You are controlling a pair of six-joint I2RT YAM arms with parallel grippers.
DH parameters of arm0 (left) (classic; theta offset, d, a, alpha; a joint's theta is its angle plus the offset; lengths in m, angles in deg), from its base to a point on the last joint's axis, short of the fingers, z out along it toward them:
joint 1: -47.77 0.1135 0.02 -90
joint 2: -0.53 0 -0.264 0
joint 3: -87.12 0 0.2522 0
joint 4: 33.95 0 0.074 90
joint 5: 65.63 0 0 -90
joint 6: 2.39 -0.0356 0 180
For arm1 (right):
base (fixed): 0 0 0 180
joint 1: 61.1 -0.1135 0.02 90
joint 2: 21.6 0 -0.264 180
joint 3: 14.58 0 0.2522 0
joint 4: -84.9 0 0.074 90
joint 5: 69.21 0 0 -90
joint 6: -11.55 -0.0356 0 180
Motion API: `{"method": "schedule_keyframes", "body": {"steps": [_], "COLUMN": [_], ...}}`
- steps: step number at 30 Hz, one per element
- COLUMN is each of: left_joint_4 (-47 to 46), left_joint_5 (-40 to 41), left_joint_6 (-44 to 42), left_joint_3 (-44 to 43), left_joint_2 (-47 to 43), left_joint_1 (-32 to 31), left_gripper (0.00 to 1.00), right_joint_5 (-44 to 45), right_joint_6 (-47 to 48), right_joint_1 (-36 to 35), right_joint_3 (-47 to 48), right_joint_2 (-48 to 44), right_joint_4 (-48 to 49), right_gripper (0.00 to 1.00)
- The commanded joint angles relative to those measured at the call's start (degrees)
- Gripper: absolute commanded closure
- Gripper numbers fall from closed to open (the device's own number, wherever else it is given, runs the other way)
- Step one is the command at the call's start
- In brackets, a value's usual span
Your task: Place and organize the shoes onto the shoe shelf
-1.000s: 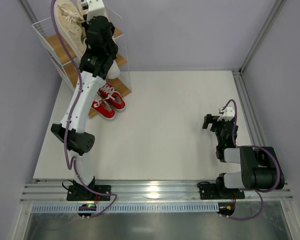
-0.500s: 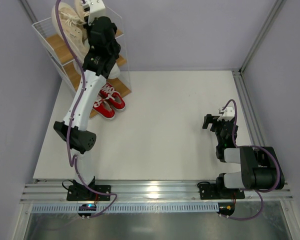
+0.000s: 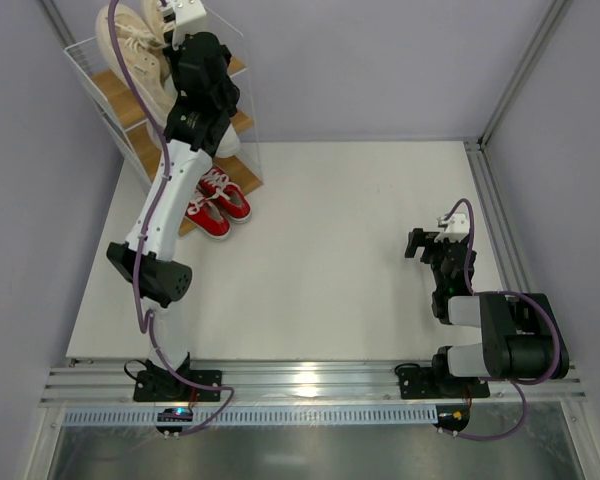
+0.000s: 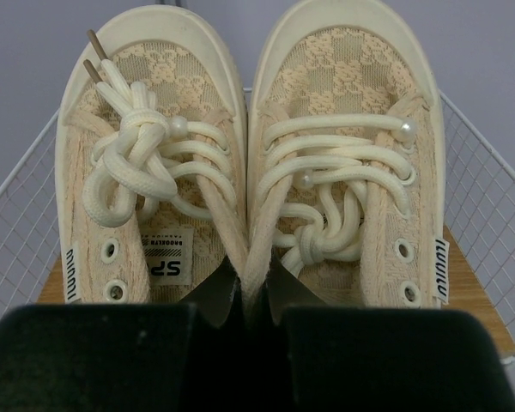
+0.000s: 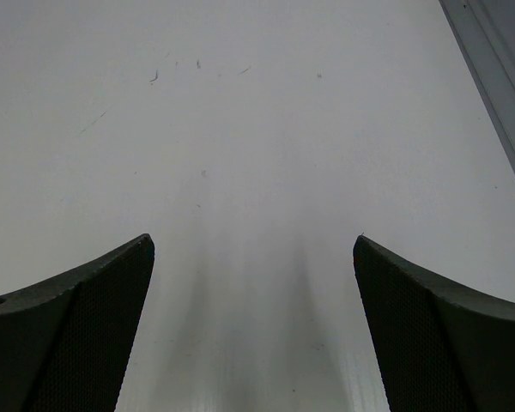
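The pair of beige shoes lies side by side, toes pointing away, over the top board of the shoe shelf. My left gripper is shut on their two inner collar edges, pinching both together. From above the beige shoes show at the shelf's top, with my left arm reaching over it. I cannot tell whether their soles touch the board. The red shoes sit as a pair at the shelf's foot. My right gripper stands open over bare table, far from the shelf, at the right.
White wire mesh rises on both sides of the beige shoes. My left arm covers the middle tier; something white peeks out beside it. A metal rail runs along the table's right edge.
My left arm has carried the beige shoes slightly back and to the left over the top tier. The right arm has not moved.
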Motion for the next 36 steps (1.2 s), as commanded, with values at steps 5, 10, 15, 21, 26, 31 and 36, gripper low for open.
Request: {"method": "schedule_keyframes", "body": {"steps": [5, 10, 15, 21, 26, 31, 36], "left_joint_4": [-7.96, -8.05, -8.49, -9.54, -10.59, -11.47, -12.61], "left_joint_5": [-3.36, -5.12, -4.94, -4.94, -5.47, -6.17, -8.54], "left_joint_6": [0.52, 0.61, 0.08, -0.10, -0.36, -0.53, -0.54], "left_joint_3": [-1.96, -0.11, -0.02, -0.37, -0.64, -0.81, -0.63], "left_joint_2": [-1.43, -1.70, -1.35, -2.75, -4.86, -6.79, -8.46], "left_joint_1": [0.46, 0.46, 0.46, 0.55, 0.46, 0.11, -1.82], "left_gripper": [0.98, 0.87, 0.65, 0.45, 0.27, 0.16, 0.05], "right_joint_5": [-0.52, -0.52, -0.52, -0.52, -0.52, -0.52, -0.52], "right_joint_6": [0.37, 0.37, 0.37, 0.37, 0.37, 0.37, 0.37], "right_joint_1": [0.13, 0.13, 0.13, 0.13, 0.13, 0.13, 0.13], "right_joint_3": [1.21, 1.21, 1.21, 1.21, 1.21, 1.21, 1.21], "right_joint_2": [0.09, 0.09, 0.09, 0.09, 0.01, 0.09, 0.01], "right_joint_4": [4.65, 4.56, 4.65, 4.65, 4.65, 4.65, 4.65], "right_gripper": [0.03, 0.03, 0.03, 0.02, 0.03, 0.03, 0.03]}}
